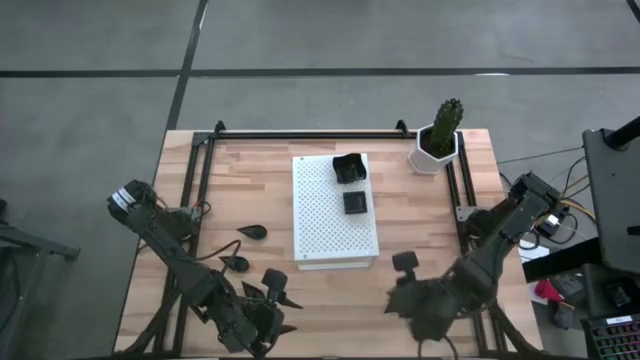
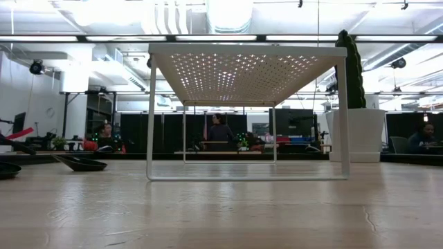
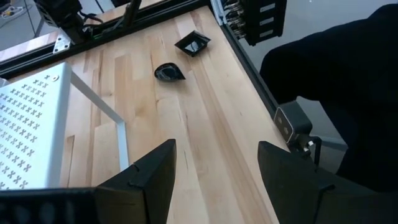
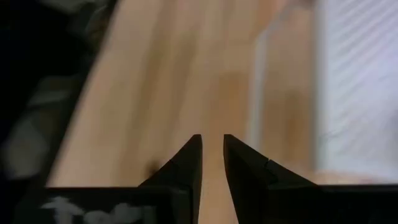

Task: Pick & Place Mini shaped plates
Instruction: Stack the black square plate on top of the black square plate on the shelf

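2 mini plates (image 1: 352,185) sit on white board (image 1: 334,235); more wait on counter (image 1: 420,215). Left hand (image 3: 214,180) open; right hand (image 4: 212,163) nearly closed, empty.

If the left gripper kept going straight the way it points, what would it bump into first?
Probably the teardrop plate. The left gripper, open and empty, points along bare wood toward it, with the square plate just beyond. Depth is hard to judge, so it might pass slightly beside.

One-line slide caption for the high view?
Two mini plates rest on the white perforated board; the left arm waits near the table's front edge while the right arm moves, cactus pot behind.
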`<state>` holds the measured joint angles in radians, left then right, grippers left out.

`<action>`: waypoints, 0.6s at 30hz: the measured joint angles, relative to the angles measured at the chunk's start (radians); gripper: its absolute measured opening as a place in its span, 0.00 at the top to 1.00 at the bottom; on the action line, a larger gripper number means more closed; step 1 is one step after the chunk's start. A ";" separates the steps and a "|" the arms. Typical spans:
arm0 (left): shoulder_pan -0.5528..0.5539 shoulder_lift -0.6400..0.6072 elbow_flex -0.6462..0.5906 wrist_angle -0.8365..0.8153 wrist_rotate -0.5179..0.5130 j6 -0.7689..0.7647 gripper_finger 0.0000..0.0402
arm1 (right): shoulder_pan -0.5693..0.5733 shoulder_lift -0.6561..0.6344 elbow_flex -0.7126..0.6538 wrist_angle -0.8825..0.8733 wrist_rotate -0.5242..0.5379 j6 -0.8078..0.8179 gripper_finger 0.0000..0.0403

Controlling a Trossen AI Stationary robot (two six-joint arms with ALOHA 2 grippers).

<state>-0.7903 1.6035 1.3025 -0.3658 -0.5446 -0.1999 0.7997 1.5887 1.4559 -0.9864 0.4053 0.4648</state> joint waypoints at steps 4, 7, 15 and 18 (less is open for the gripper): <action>0.004 0.000 0.000 0.000 0.000 0.006 0.45 | 0.051 0.004 0.000 0.002 -0.123 0.153 0.85; 0.004 0.000 0.000 0.000 0.000 0.006 0.45 | 0.086 0.020 -0.001 0.001 -0.183 0.231 0.85; 0.009 0.000 0.000 0.054 0.000 0.051 0.45 | 0.191 0.092 -0.005 -0.003 -0.163 0.361 0.86; 0.012 0.000 0.000 0.074 0.000 0.067 0.45 | 0.235 0.128 -0.005 -0.013 -0.134 0.386 0.86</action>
<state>-0.7786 1.6039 1.3025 -0.2916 -0.5449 -0.1330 1.0347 1.7163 1.4509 -0.9991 0.2711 0.8508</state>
